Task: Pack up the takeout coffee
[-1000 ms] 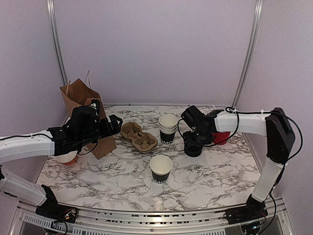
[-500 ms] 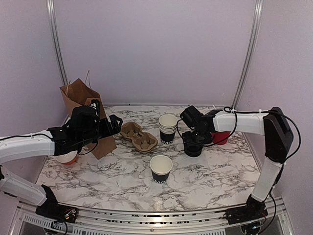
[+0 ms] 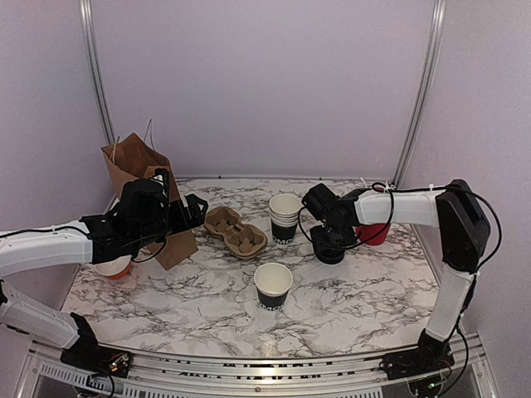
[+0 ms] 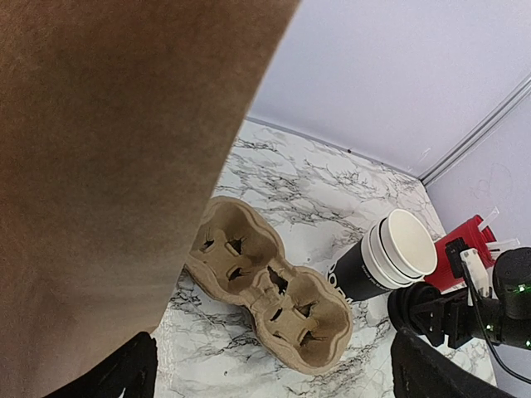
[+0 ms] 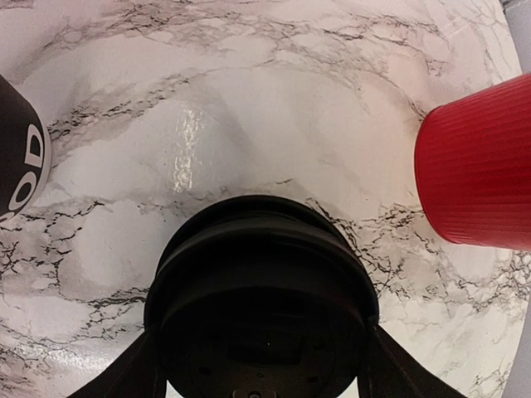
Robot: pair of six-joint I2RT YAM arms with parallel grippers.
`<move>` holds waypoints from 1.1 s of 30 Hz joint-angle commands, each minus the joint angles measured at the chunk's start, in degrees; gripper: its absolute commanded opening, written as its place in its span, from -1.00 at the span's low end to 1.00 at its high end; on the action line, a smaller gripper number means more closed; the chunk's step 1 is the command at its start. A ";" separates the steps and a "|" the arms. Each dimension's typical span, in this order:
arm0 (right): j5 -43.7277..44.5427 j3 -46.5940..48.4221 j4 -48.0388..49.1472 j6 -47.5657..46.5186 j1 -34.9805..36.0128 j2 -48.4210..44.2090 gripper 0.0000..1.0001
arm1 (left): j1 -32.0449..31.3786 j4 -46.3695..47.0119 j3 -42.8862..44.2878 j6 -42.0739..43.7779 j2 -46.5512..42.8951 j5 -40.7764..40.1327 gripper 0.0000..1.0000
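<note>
One black paper cup (image 3: 273,284) with white lettering stands open-topped at the table's middle front. A stack of the same cups (image 3: 284,217) (image 4: 390,257) stands behind it, with no lids on. My right gripper (image 3: 332,240) (image 5: 261,365) is down over the stack of black lids (image 3: 333,253) (image 5: 257,249). Its fingers (image 5: 141,365) are closing on both sides of the top lid. My left gripper (image 3: 192,211) (image 4: 274,381) hangs open beside the brown paper bag (image 3: 137,166) (image 4: 99,166), with nothing between its fingers.
A brown pulp two-cup carrier (image 3: 236,232) (image 4: 274,286) lies between the bag and the cup stack. A red cup (image 3: 375,232) (image 5: 477,166) stands just right of the lids. Another cup (image 3: 114,267) sits under my left arm near the left edge.
My right gripper has shifted slightly left over the lid stack. The left arm, cups and carrier have not moved.
</note>
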 commanded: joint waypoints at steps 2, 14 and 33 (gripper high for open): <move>1.42 2.16 -0.82 0.35 -0.09 0.50 0.27 | 0.22 -0.33 0.12 0.20 -0.62 -0.69 0.98; 1.08 5.80 -5.87 0.06 0.52 -6.22 0.17 | 0.21 -0.13 0.14 -0.11 -0.47 -0.60 0.98; -13.82 12.92 -14.44 -4.37 12.79 -15.01 0.18 | 0.21 0.77 -0.97 -0.71 -1.34 0.27 0.99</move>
